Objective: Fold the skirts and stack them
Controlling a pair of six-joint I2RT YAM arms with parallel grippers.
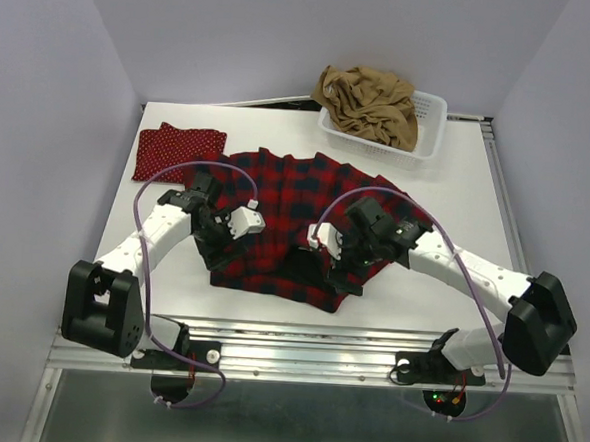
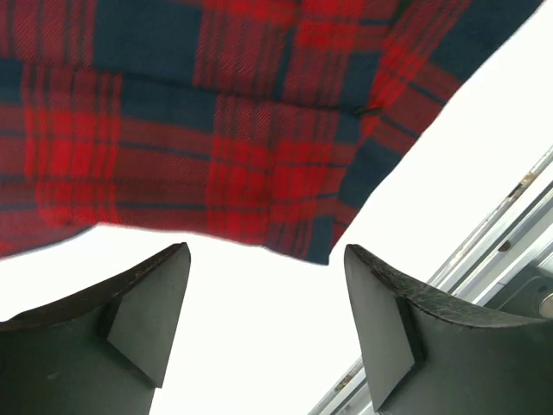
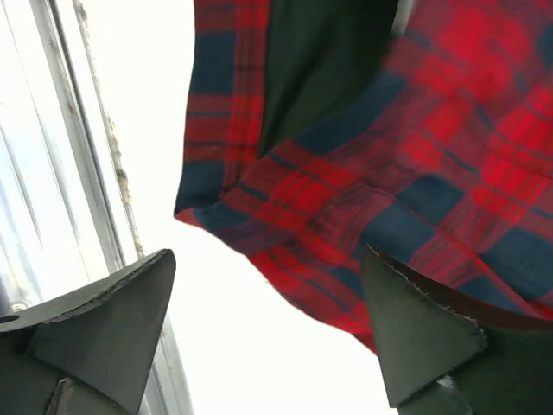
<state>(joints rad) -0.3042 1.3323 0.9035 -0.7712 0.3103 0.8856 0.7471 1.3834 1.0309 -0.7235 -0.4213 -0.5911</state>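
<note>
plaid skirt [image 1: 287,190], spread out: left gripper [image 2: 266,294] and right gripper [image 3: 268,311], jaws released, should pinch its 6 o'clock hem corners evenly for folding.

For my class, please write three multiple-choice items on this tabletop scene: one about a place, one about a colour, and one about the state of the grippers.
1. Where is the tan skirt?
A) in the white basket
B) draped over an arm
C) on the floor

2. The folded skirt at the far left of the table is:
A) tan
B) red with white dots
C) plain black

3. Near the plaid skirt, the left gripper and right gripper are:
A) open
B) shut on cloth
C) shut on the basket

Answers:
1 A: it lies heaped inside the basket.
2 B: the top view shows dotted red cloth.
3 A: each wrist view shows the fingers spread wide, with nothing pinched.
</note>
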